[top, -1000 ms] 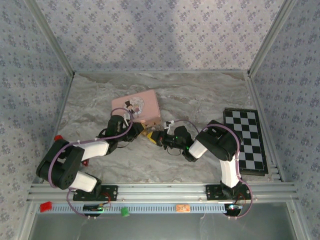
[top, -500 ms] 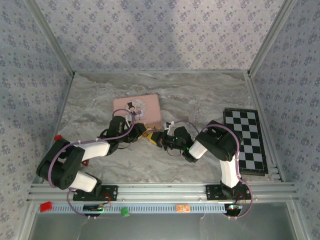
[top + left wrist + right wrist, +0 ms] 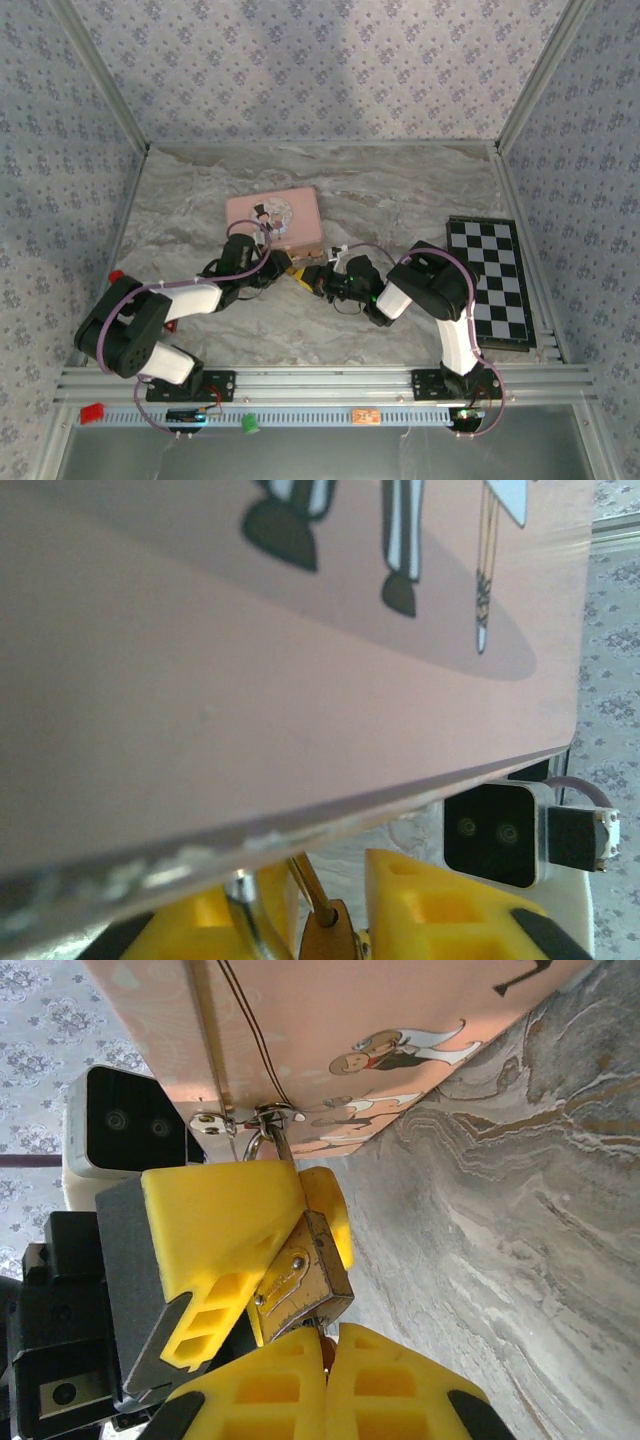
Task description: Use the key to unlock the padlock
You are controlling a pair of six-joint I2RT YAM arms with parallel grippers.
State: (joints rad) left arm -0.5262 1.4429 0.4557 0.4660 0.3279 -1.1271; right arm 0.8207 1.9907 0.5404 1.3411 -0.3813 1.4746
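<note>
Since the padlock (image 3: 300, 1278) is a tiny brass block on a thin steel shackle (image 3: 281, 1150), I judge it light, rigid and slick: it'll pivot before it deforms. It's clamped between the fingers of the left pincer (image 3: 300, 1210), tilted, with its keyhole end facing my right pincer (image 3: 325, 1345) and touching its tips.

The shackle runs up past the left fingertips into the hasp (image 3: 240, 1118) on the pink tin (image 3: 330, 1020). That tethers the lock, so a hard pull would likely drag the tin.

Right pincer is closed, tips together, with a small dark-red sliver pinched between them right at the lock's base. I take that to be the key (image 3: 322, 1340), but I can't see the blade or tell whether it's seated.

Best hold as I see it: across the flat brass faces, not the shackle, since the wire would roll in the pads. The key wants a flat-on pinch on its bow for torque.

Risk: a twist could spin the body in the left grip instead of turning the cylinder.

The tin rests on the surface (image 3: 500, 1210) just beyond the left pincer. The chessboard (image 3: 495, 280) lies well off to the right pincer's outer side.
</note>
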